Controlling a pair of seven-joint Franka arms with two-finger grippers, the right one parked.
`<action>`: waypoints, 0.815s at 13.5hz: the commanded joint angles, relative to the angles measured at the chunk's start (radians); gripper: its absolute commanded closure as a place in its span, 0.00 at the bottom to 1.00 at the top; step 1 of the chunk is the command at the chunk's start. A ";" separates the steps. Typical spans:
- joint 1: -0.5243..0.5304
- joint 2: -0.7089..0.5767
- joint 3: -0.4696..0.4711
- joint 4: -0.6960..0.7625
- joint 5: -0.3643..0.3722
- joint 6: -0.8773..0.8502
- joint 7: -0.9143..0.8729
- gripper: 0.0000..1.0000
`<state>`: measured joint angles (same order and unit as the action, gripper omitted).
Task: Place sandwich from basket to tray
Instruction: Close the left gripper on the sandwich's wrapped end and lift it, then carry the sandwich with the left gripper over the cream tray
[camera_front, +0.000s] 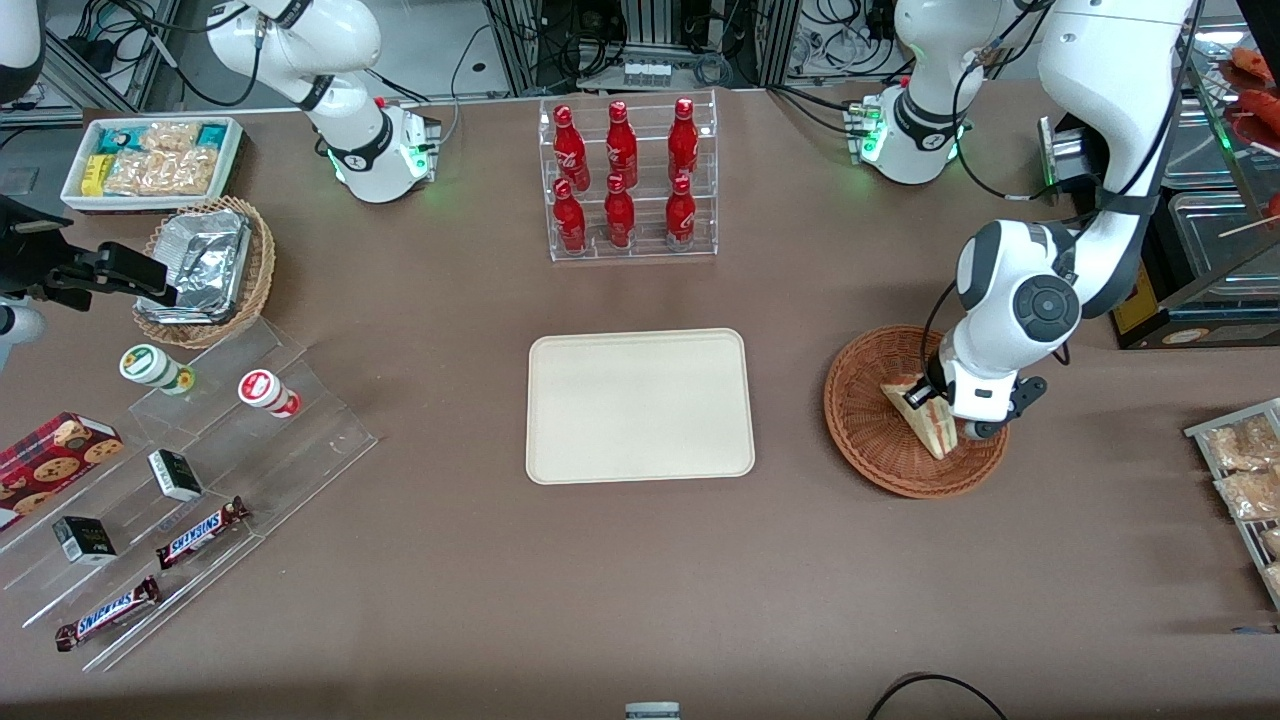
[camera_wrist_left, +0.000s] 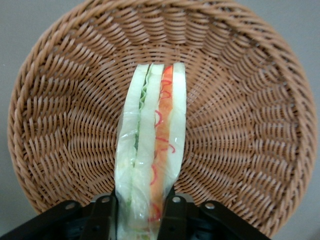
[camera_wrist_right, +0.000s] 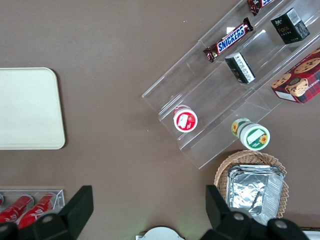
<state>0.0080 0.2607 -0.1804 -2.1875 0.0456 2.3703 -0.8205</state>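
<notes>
My tool (camera_wrist_left: 139, 212) is down inside the basket (camera_wrist_left: 240, 125), its two fingers (camera_wrist_left: 102, 215) closed in on the sandwich (camera_wrist_left: 150, 150), one against each bread face at the wide end. The wedge stands on edge between them, cut side up, with green filling along one seam and red along the other, under what looks like clear wrap. Its narrow tip points out across the woven floor toward the rim. I cannot tell whether the sandwich is lifted or resting on the wicker.

From the front, the tool (camera_front: 955, 425) sits over about the middle of the basket (camera_front: 870, 420), with the sandwich (camera_front: 925, 410) leaning beside it. The basket rests on the brown surface (camera_front: 640, 580) toward my working arm's end. The tray (camera_front: 640, 405) lies flat at the middle of the surface, well apart from the basket. Farther from the camera than the tray stands a clear rack of red bottles (camera_front: 625, 180).
</notes>
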 joint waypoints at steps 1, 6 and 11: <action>-0.008 -0.017 -0.010 0.125 0.019 -0.158 -0.011 1.00; -0.126 0.025 -0.010 0.340 0.014 -0.312 -0.010 1.00; -0.282 0.144 -0.010 0.474 0.013 -0.339 0.004 1.00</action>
<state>-0.2217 0.3333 -0.1969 -1.8012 0.0469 2.0688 -0.8204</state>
